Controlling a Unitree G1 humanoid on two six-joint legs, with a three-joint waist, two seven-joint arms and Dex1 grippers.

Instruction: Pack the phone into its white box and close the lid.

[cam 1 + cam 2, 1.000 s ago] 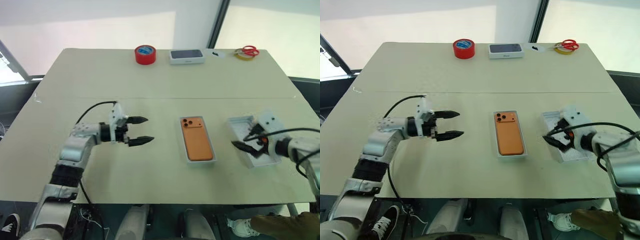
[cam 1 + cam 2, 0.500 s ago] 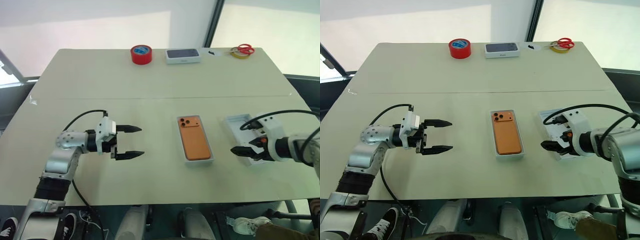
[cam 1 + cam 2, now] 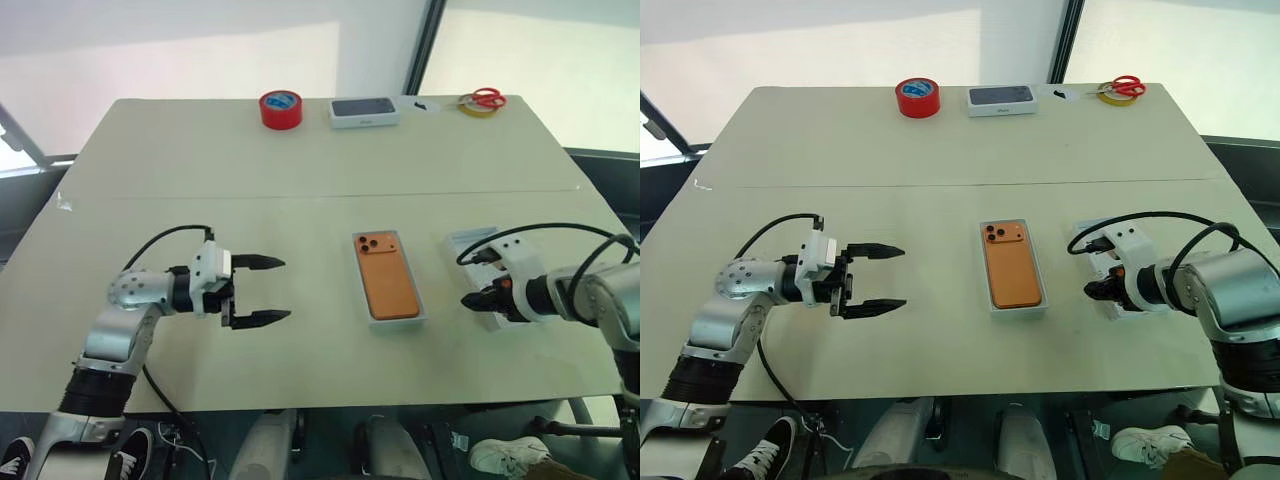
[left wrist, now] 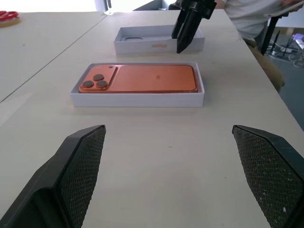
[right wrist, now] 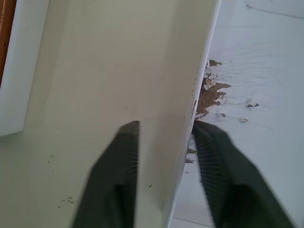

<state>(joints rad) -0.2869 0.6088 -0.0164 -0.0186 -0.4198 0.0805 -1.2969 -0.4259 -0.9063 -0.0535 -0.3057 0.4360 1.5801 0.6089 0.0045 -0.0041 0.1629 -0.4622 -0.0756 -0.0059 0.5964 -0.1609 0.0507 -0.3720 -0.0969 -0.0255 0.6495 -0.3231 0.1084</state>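
Note:
The orange phone (image 3: 389, 283) lies camera side up inside the white box (image 3: 398, 322) at the table's middle. To its right the lid (image 3: 472, 248) rests with its plain white inside facing up. My right gripper (image 3: 470, 300) points down at the lid's near left wall. In the right wrist view its fingers (image 5: 118, 166) straddle that wall (image 5: 166, 95) and are closing on it. My left gripper (image 3: 285, 289) hovers open left of the box, pointing toward it and holding nothing. In the left wrist view the phone (image 4: 152, 78) lies beyond the open fingers (image 4: 80, 171).
Along the far edge stand a red tape roll (image 3: 280, 108), a white box with a dark phone picture (image 3: 364, 110) and red scissors (image 3: 485, 98) on a yellow roll. Bare tabletop lies between my left gripper and the box.
The right gripper has gone from open over the lid to closing on its near wall, tipping further downward. The left gripper has drawn back slightly, still open.

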